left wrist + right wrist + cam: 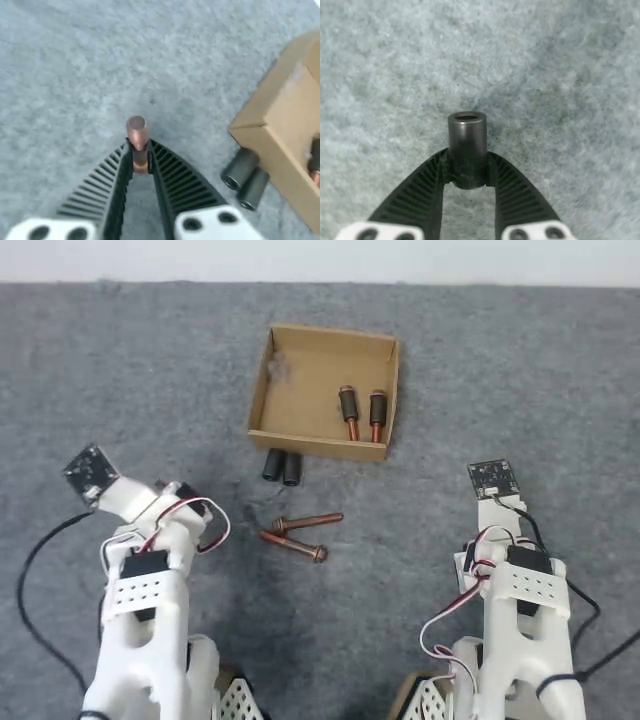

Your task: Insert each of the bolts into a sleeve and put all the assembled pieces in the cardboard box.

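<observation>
Inside the box [320,447] lie two assemblies [350,410], while the left gripper [139,156] clamps a bolt [136,129], the right gripper [467,171] a sleeve [467,137], and loose bolts [305,523] and loose sleeves [282,467] wait.

The left arm [140,610] and right arm [525,620] are white printed plastic, each with a dotted plate, black servos and looping red, white and black wires [215,530]. Black cables [40,570] trail toward 9 and 3 o'clock. Each wrist bears a dark camera board [92,472]. The left gripper [139,147] and right gripper [467,160] have black ribbed fingers [112,180] on white mounts [205,220] with round screw holes.
</observation>
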